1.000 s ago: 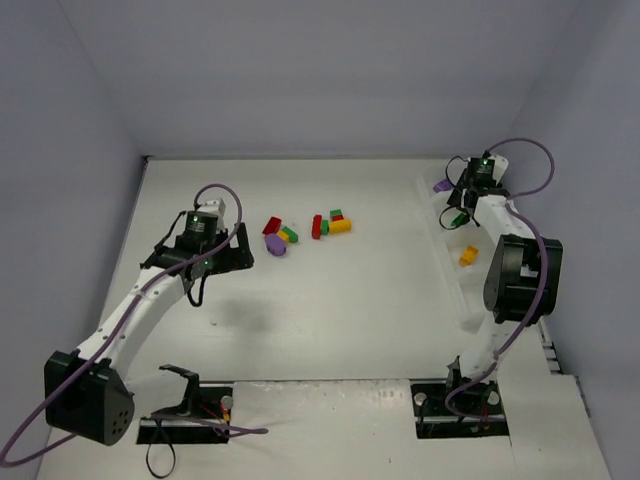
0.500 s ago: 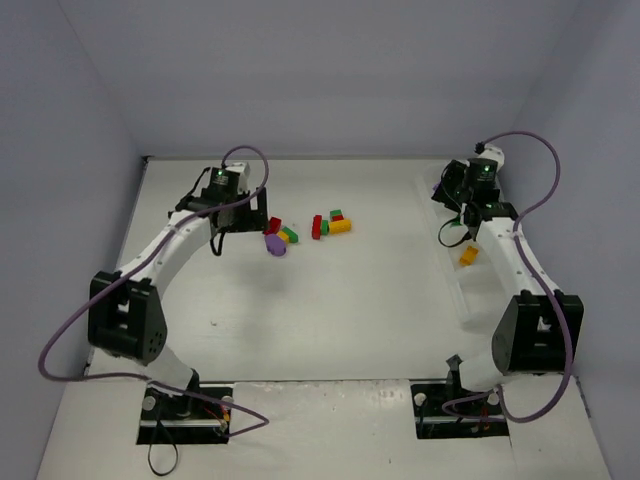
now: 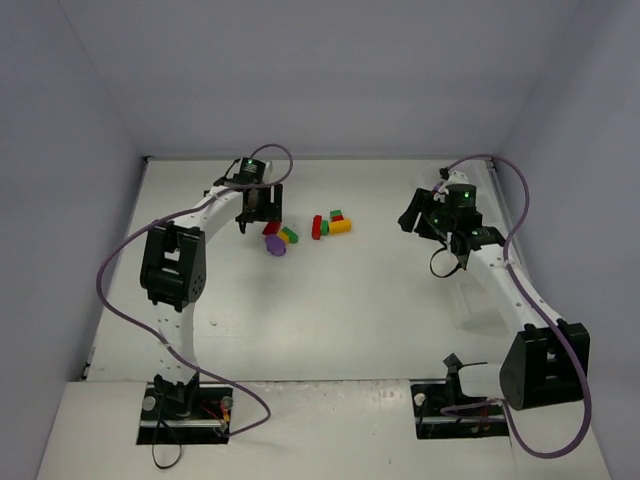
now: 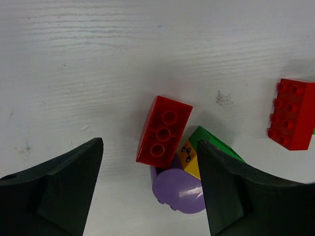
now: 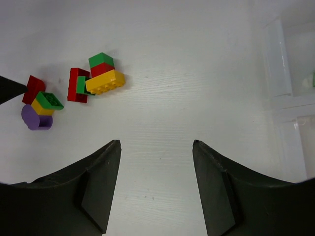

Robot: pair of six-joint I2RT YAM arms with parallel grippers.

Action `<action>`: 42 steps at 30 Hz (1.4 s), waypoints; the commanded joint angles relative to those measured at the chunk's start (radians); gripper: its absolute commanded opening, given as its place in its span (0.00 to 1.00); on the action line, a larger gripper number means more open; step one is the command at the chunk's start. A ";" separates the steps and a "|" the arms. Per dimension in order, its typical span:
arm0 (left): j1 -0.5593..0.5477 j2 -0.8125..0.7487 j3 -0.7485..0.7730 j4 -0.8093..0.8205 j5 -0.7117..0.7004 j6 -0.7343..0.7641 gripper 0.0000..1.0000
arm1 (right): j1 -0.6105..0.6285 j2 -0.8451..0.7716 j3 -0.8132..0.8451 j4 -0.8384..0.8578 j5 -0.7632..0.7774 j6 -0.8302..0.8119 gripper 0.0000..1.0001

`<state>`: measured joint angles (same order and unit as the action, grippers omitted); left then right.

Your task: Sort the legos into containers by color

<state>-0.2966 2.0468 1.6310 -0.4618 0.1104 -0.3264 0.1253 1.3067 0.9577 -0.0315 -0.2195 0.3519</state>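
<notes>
Legos lie in two clusters at the table's far middle. One cluster is a red brick (image 3: 271,227), a green-on-yellow piece (image 3: 289,235) and a purple piece (image 3: 276,248). The other is an upright red brick (image 3: 317,227) beside a green, red and yellow stack (image 3: 339,222). My left gripper (image 3: 255,208) is open just above the first cluster, its jaws either side of the red brick (image 4: 164,131) and the purple piece (image 4: 178,191). My right gripper (image 3: 418,222) is open and empty over bare table (image 5: 156,142). The translucent containers (image 5: 285,64) lie to its right.
The container tray (image 3: 468,300) runs along the right side, mostly hidden behind my right arm. A green bit (image 5: 313,78) shows in one bin at the frame edge. Walls close the table at the back and on both sides.
My left arm has swung from the left middle to the far cluster and lowered over it. My right gripper has moved left, away from the containers, toward the table's middle.
</notes>
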 commanded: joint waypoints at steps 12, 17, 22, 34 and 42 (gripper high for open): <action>-0.081 0.082 0.104 0.015 -0.092 0.043 0.59 | 0.007 -0.103 -0.051 0.038 -0.072 -0.001 0.58; -0.079 0.084 0.096 0.023 -0.124 0.032 0.42 | 0.007 -0.100 -0.042 0.038 -0.086 -0.011 0.58; -0.078 0.061 0.092 0.037 -0.143 0.035 0.14 | 0.007 -0.093 -0.030 0.038 -0.110 -0.016 0.58; -0.143 -0.368 -0.276 0.516 0.181 0.256 0.07 | 0.083 -0.003 0.134 0.038 -0.286 0.013 0.58; -0.220 -0.554 -0.451 0.621 0.365 0.392 0.11 | 0.241 0.081 0.282 0.038 -0.339 0.006 0.58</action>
<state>-0.5037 1.5513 1.1961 0.0448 0.3744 -0.0235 0.3237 1.3705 1.1725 -0.0418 -0.5034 0.3592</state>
